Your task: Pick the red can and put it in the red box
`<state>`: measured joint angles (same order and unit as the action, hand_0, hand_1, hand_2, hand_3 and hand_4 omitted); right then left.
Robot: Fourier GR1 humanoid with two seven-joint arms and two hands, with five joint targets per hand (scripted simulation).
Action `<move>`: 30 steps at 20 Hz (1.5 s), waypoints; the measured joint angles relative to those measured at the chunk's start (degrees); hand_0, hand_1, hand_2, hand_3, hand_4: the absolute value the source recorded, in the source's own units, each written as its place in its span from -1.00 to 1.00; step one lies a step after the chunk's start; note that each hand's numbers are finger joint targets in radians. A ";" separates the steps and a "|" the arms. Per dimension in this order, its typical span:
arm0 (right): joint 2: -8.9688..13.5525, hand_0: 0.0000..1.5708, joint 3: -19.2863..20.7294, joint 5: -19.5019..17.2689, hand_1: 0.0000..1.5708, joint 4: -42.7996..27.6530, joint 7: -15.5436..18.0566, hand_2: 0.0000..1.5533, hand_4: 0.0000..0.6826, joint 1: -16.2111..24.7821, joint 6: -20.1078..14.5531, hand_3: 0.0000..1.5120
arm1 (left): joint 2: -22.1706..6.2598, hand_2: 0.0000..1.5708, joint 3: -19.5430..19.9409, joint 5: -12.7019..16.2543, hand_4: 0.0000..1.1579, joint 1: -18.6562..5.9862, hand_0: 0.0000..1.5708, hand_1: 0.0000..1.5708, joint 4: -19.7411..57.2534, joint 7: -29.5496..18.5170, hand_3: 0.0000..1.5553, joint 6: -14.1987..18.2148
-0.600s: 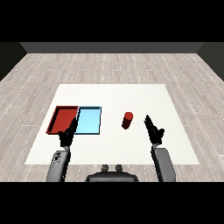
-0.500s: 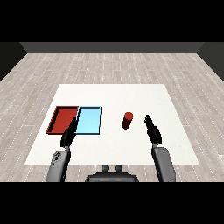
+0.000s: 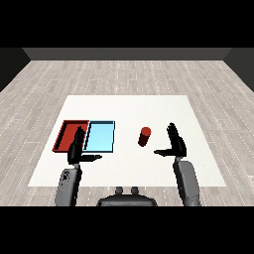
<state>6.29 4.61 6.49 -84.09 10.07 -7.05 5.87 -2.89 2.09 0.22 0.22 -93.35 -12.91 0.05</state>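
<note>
- Head view: the small upright red cylindrical can point(image 3: 144, 136) stands on the white rectangular table point(image 3: 129, 106), to the right of the shallow light blue tray point(image 3: 99, 137) and well apart from it.
- The shallow red tray point(image 3: 68, 135) lies touching the left side of the light blue tray.
- Since 0.6 s ago, the right hand point(image 3: 175, 144) has moved forward and slightly right; fingers straight, thumb spread toward the can, holding nothing, not yet touching.
- Implication: the approach is in progress; the grasp is not yet made.
- The left hand point(image 3: 77, 151) remains over the red tray's near edge, fingers relaxed, empty.
</note>
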 measured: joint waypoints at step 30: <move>-0.55 -1.00 3.04 1.55 -1.00 16.26 10.39 -1.00 -1.00 -8.70 2.65 -1.00 | -0.34 -1.00 2.79 2.92 -1.00 -0.13 -1.00 -1.00 2.60 -9.11 -1.00 -2.22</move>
<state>5.74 7.65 8.04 -67.83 20.45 -15.74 8.52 -3.23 4.88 3.14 0.09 -90.75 -22.03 -2.16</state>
